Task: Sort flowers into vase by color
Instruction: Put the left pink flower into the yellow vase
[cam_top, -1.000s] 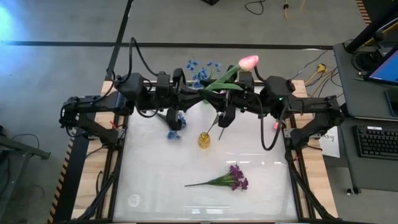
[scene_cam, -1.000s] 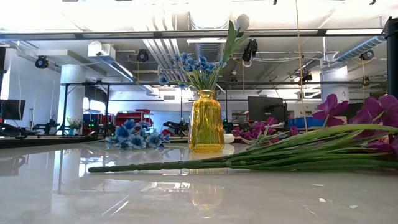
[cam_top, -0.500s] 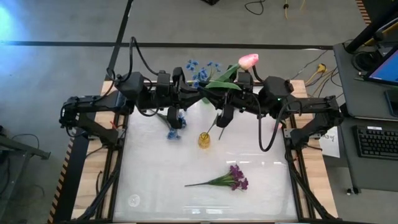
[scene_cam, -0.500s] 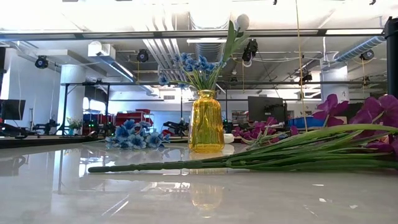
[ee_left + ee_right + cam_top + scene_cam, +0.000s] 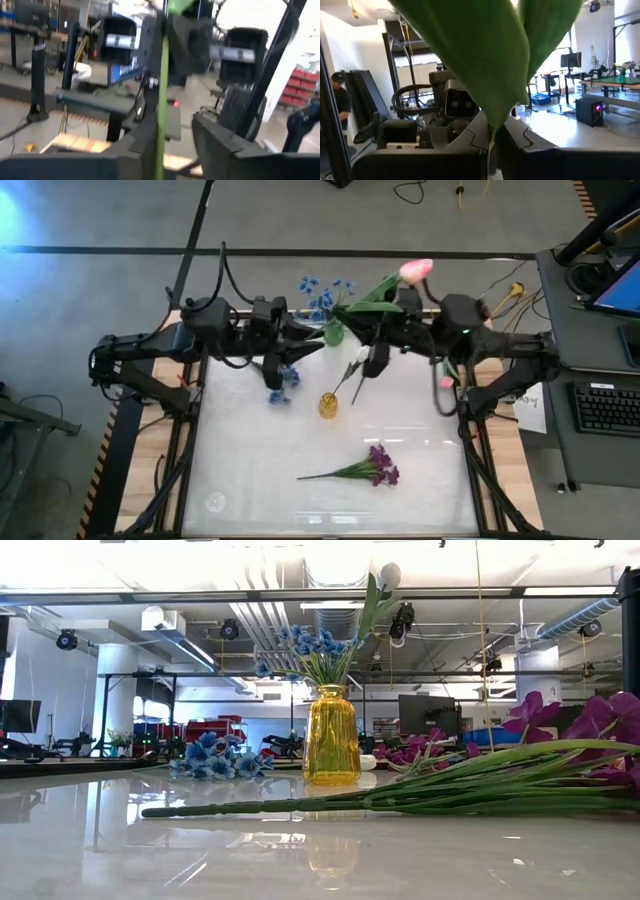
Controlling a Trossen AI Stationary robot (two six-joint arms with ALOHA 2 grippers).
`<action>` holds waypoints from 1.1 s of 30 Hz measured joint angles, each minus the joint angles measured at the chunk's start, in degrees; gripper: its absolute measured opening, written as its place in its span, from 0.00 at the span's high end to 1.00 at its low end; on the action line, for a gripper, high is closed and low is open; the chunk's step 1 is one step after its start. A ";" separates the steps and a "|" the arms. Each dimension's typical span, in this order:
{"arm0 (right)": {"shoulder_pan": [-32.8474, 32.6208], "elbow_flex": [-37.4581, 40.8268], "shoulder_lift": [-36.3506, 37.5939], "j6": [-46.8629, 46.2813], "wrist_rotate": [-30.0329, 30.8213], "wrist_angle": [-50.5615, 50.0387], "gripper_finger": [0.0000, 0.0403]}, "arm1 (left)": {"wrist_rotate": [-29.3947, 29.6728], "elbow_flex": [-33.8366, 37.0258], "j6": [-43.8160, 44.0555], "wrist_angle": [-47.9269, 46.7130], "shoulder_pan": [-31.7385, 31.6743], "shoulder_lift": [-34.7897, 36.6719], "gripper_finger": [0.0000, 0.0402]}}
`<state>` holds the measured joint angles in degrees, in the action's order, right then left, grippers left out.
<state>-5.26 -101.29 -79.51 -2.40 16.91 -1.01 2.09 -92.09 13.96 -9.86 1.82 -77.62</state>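
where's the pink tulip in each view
High view: pink tulip bud at top centre-right, beyond the right gripper.
Low view: not identifiable.
Left wrist view: only a green stem between the fingers.
Right wrist view: only green leaves.
Shared landmark: yellow vase, centre of the low view.

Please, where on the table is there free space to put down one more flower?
The near left quarter of the table is bare, bordered by the purple flowers and the near edge. The strip right of the yellow vase is also free. Crowded: the far edge, with the left hand, the right hand, the pink tulip and the loose blue flowers.
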 joint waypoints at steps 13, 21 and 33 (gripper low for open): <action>-0.71 -2.02 5.91 -14.34 -0.39 -39.69 0.97 | 0.12 0.00 2.38 -15.78 -0.02 5.55 0.49; -2.74 2.93 5.39 -17.16 -0.40 -43.15 0.97 | 0.45 0.00 6.30 -21.88 -0.02 7.27 0.49; -2.72 19.68 0.92 -14.11 8.63 -21.90 0.97 | 0.46 -0.02 9.74 -23.56 -0.06 6.62 0.49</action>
<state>-7.98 -81.62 -78.59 -16.52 25.55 -22.91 2.55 -92.12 23.70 -33.42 1.76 -71.00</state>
